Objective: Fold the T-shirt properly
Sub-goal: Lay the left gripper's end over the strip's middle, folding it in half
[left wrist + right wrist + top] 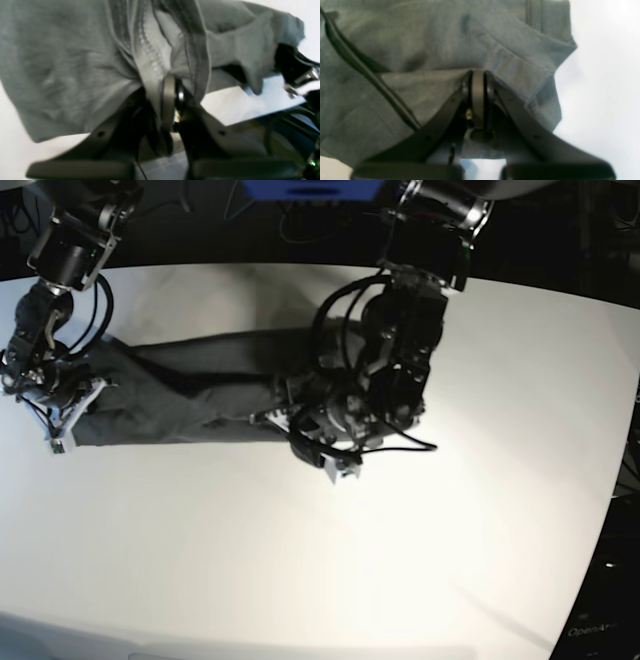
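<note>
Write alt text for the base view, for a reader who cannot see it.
A dark grey T-shirt lies stretched in a long band across a white table, pinched at its left end and partway along by shut grippers: the right gripper at the image's left, the left gripper near the centre.

T-shirt (200, 395) lies stretched across the table (420, 560), far-left part. Right gripper (62, 412) sits at its left end, left gripper (300, 420) short of its right end; arms behind.
</note>
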Controlling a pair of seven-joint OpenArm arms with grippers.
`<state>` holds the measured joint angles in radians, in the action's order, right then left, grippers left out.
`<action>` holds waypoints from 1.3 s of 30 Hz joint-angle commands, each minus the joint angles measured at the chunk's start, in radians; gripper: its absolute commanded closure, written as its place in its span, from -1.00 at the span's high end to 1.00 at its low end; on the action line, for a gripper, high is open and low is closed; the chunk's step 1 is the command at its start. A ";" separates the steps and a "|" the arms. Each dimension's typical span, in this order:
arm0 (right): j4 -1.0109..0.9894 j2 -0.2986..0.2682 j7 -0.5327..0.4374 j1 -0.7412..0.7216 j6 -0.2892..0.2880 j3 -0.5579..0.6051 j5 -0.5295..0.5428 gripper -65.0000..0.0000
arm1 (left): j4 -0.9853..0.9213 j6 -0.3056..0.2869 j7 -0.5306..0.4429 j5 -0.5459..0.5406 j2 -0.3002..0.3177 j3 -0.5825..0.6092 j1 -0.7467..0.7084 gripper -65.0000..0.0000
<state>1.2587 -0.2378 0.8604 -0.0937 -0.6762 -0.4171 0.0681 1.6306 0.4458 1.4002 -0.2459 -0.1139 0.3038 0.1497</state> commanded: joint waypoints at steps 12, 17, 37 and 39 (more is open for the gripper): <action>-0.020 0.036 0.099 0.025 -0.022 0.010 -0.032 -0.99 | 0.007 0.002 -0.004 0.013 -0.043 0.001 0.040 -0.89; -0.021 0.036 0.099 0.025 -0.022 0.010 -0.032 -0.99 | 0.007 0.002 -0.004 0.010 -0.043 0.008 0.040 -0.88; -0.024 0.036 0.072 0.035 -0.022 0.010 -0.032 -0.99 | 0.020 0.000 -0.004 0.010 -0.043 0.134 0.031 0.69; -0.021 0.038 0.072 0.041 -0.022 0.011 -0.032 -0.99 | 0.021 -0.005 -0.004 0.009 -0.043 0.134 0.031 1.00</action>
<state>1.2598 -0.2287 0.8108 -0.0784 -0.6712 -0.4175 0.0677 1.6306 0.4427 1.4029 -0.2276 -0.1440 0.4358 0.1635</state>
